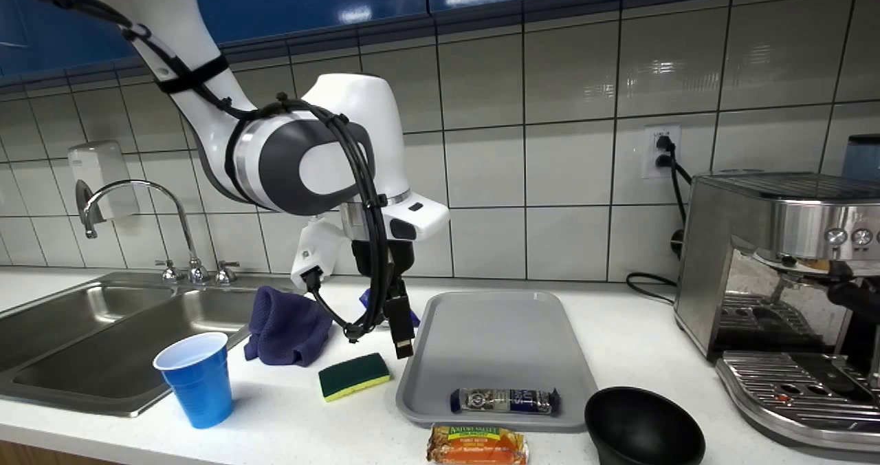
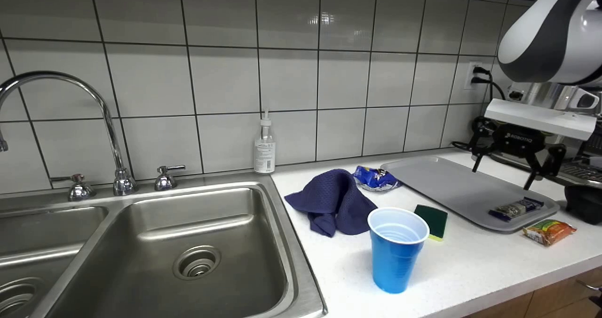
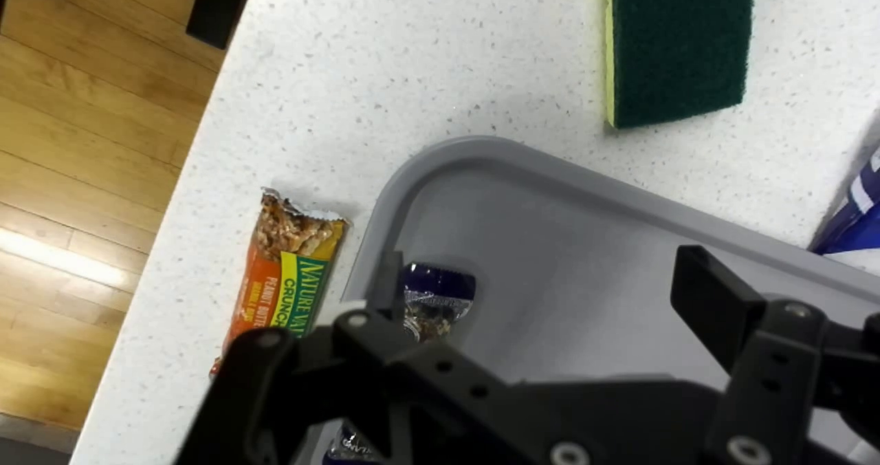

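My gripper (image 3: 546, 272) is open and holds nothing. Its fingers are spread above the grey tray (image 3: 522, 210), also seen in both exterior views (image 1: 495, 341) (image 2: 451, 181). A purple-and-silver wrapped bar (image 1: 505, 401) lies on the tray near its front edge. In the wrist view the bar (image 3: 440, 289) is partly hidden behind the left finger. An orange and green Nature Valley bar (image 3: 295, 265) lies on the counter just outside the tray's front edge. A green and yellow sponge (image 1: 354, 375) lies beside the tray. In an exterior view the gripper (image 2: 502, 178) points down, apart from everything below.
A blue cup (image 2: 397, 257) stands near the steel sink (image 2: 277, 242). A purple cloth (image 2: 334, 200) is bunched behind it. A blue packet (image 2: 375, 178) lies by the tray's side. A black bowl (image 1: 643, 427) and a coffee machine (image 1: 790, 245) stand past the tray.
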